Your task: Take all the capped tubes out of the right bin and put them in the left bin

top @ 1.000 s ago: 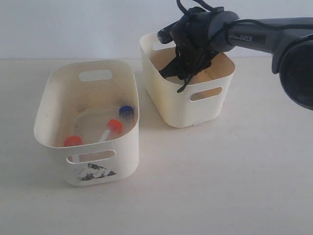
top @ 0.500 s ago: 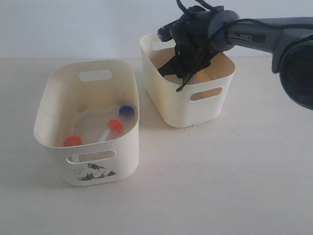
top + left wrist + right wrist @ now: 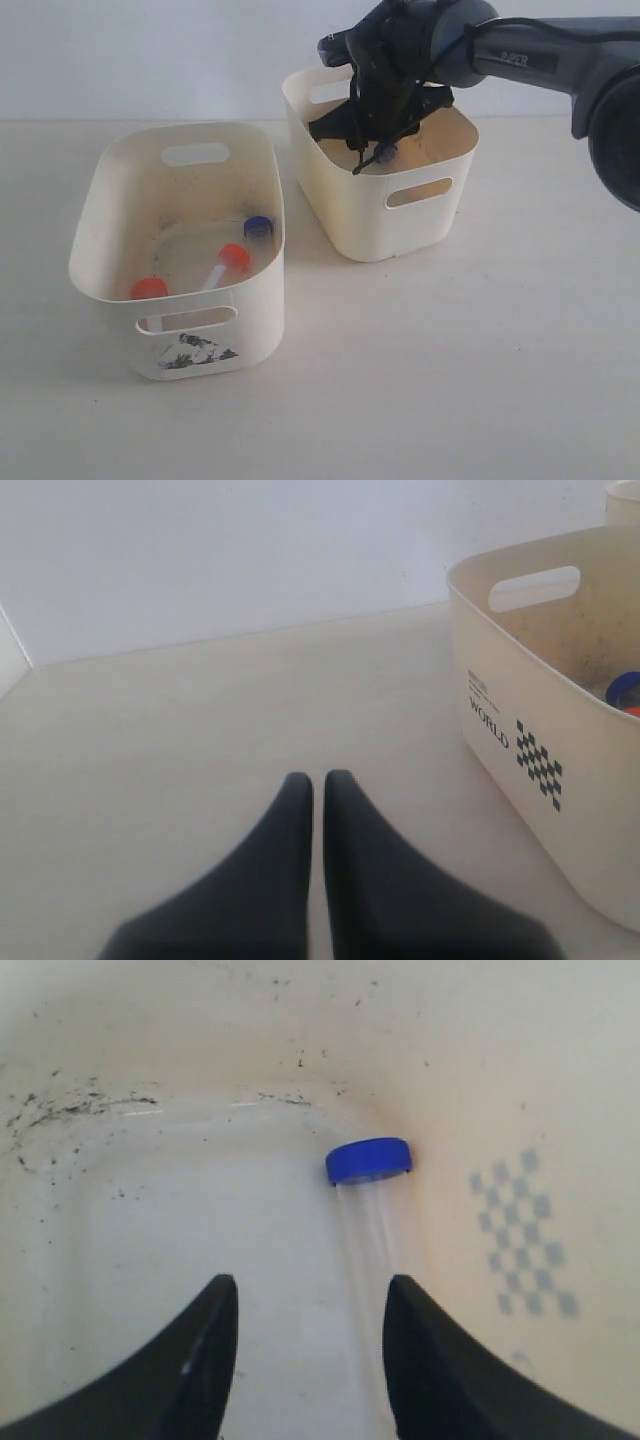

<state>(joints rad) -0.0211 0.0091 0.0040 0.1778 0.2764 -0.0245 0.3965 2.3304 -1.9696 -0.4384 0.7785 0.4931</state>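
Observation:
My right gripper (image 3: 368,158) (image 3: 310,1295) hangs open inside the right bin (image 3: 370,225), nothing between its fingers. Below it a clear tube with a blue cap (image 3: 369,1160) lies on the bin floor along the wall that bears the faint diamond mark (image 3: 525,1230); the tube's body runs under one fingertip (image 3: 400,1295). The left bin (image 3: 255,320), with its torn black mark (image 3: 190,352), holds two orange-capped tubes (image 3: 150,288) (image 3: 234,257) and a blue-capped one (image 3: 258,226). Outside that bin (image 3: 540,730), my left gripper (image 3: 318,780) rests shut and empty over the table; it is out of the exterior view.
The two bins stand a few centimetres apart on a pale table (image 3: 450,350). The right arm (image 3: 540,60) reaches in from the right, above the right bin's rim. A plain wall stands behind.
The right gripper has risen only slightly inside the right bin, and is still below the rim. The tubes in the left bin have not moved.

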